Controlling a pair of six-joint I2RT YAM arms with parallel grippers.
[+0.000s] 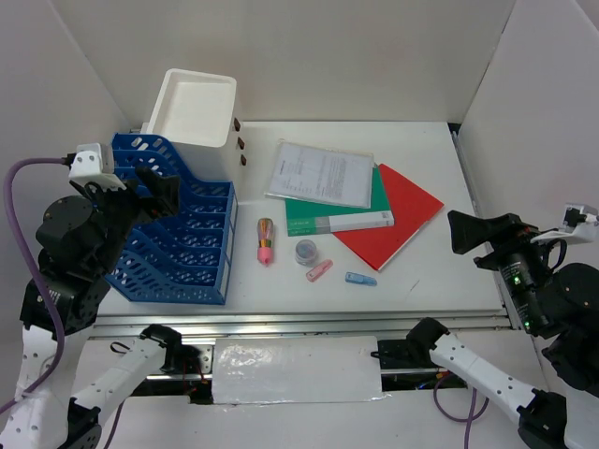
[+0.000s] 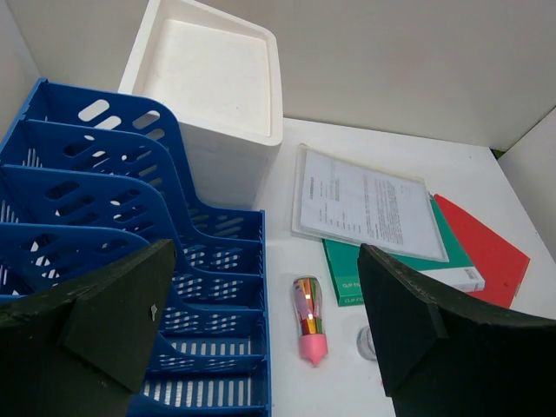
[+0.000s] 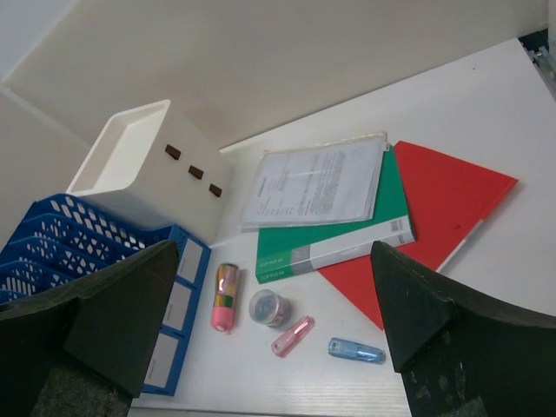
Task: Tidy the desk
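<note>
The white desk (image 1: 426, 150) carries a clear sleeve of papers (image 1: 321, 173) on a green folder (image 1: 342, 217) on a red folder (image 1: 398, 220). In front lie a multicoloured tube with a pink cap (image 1: 266, 241), a small clear jar (image 1: 306, 251), a pink stick (image 1: 319, 270) and a blue stick (image 1: 360, 279). My left gripper (image 1: 154, 190) hangs open and empty above the blue file rack (image 1: 178, 234); its wrist view shows the tube (image 2: 307, 320) between its fingers. My right gripper (image 1: 465, 238) is open and empty over the desk's right edge.
A white open-top box with brown knobs (image 1: 192, 108) stands behind the rack at the back left. White walls enclose the desk on three sides. A silver rail (image 1: 299, 323) runs along the front edge.
</note>
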